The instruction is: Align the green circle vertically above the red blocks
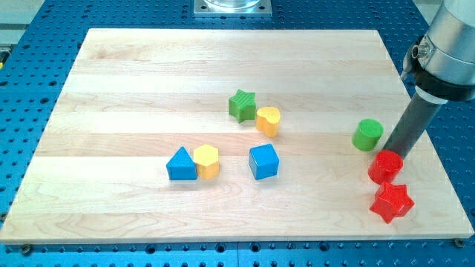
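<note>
The green circle [367, 135] stands at the view's right on the wooden board [148, 89]. Below and slightly right of it is a red round block [385, 167], and below that a red star [392, 202]. My tip [391, 150] comes down from the view's upper right. It ends just right of the green circle and right above the red round block, whose top edge hides its very end. I cannot tell whether the tip touches either block.
A green star [242, 105] and a yellow block [269, 120] sit together near the middle. A blue triangle [180, 165], a yellow hexagon [207, 161] and a blue cube [263, 161] lie lower. The board's right edge is near the red blocks.
</note>
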### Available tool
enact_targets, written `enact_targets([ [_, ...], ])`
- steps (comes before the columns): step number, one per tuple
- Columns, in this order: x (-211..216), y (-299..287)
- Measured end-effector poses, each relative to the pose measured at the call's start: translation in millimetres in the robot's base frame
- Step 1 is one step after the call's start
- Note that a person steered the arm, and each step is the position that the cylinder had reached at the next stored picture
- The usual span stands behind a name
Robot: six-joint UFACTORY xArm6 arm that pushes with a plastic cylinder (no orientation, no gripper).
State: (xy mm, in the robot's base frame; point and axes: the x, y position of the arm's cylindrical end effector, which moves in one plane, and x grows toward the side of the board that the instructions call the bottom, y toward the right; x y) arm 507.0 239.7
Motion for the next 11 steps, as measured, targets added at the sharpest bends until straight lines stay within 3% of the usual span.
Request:
enact_targets([
  [2,-108,10],
  [3,-115,-42],
  [4,-66,-65],
  [5,-51,-64],
  [9,-54,-54],
  [10,-55,-112],
  [11,-25,-177],
])
